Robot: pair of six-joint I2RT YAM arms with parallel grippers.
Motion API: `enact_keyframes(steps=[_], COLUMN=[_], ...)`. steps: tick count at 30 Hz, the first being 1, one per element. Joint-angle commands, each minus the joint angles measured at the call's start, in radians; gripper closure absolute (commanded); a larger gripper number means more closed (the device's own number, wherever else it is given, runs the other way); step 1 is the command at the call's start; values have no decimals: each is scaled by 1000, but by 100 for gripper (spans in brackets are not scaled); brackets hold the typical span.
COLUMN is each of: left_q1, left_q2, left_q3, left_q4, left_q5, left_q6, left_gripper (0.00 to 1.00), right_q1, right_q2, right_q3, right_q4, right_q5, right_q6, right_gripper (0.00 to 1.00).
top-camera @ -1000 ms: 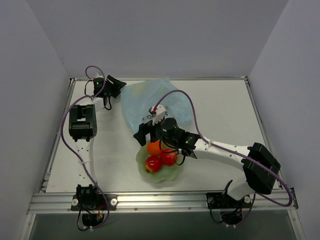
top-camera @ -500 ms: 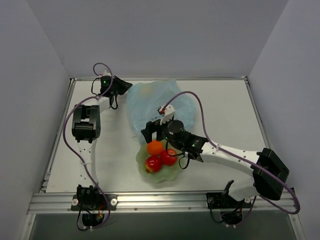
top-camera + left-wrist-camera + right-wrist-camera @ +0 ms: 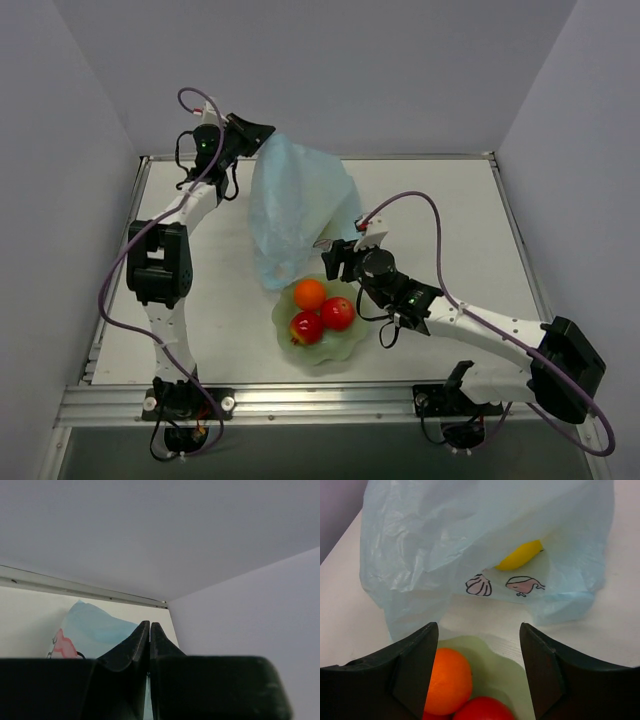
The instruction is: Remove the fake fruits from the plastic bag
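The left pincer (image 3: pixel 150 627), shut tight, holds up the plastic bag (image 3: pixel 300 200) over the white surface (image 3: pixel 450 220); the right pincer (image 3: pixel 477 627) is open, empty; grey walls (image 3: pixel 330 80) around.

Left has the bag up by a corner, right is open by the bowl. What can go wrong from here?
Left gripper pinches only a thin corner of the plastic bag; the film may slip or tear. The yellow fruit sits low in the bag and might tumble out beside the bowl.
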Motion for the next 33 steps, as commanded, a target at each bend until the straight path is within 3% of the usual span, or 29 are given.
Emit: enact_keyframes(steps=[1,3,11,14,15,16,18,19,21,22,25,29,32,33], left_q1=[16,19,45,67,72,79,88,92,99,99,99,93,64,17], left_q2=[34,51,97,95,94,85,65,36,-4,-53,-177,-392,-607,-715], left_q3=[-1,-12,27,20,20,19,14,11,11,8,-21,-243,-451,-504], left_q4=[-2,27,-75,-80,-83,-87,-101,-109,-162,-188,-274,-288,-333,-368], left_q5=[5,16,-19,-19,-16,-10,-15,-19,-32,-44,-122,-240,-367,-430], left_q6=[5,-22,40,40,42,43,46,53,91,112,190,232,298,316], left_gripper=[98,98,94,92,86,66,41,16,2,6,6,6,6,1], right_q1=[-15,-15,-33,-79,-90,-98,-93,-90,-78,-73,-60,-52,-52,-55], right_q2=[-34,-21,111,130,134,139,148,147,139,134,125,131,143,151], right_q3=[-7,-7,45,77,103,117,140,145,143,137,140,151,148,148], right_q4=[0,-14,-66,-97,-102,-109,-126,-123,-123,-123,-122,-128,-105,-97], right_q5=[47,42,114,140,128,96,85,73,71,77,71,47,15,4], right_q6=[40,44,62,50,39,18,5,4,8,14,21,28,36,39], right_gripper=[43,50,49,40,36,35,35,36,42,44,62,82,91,92])
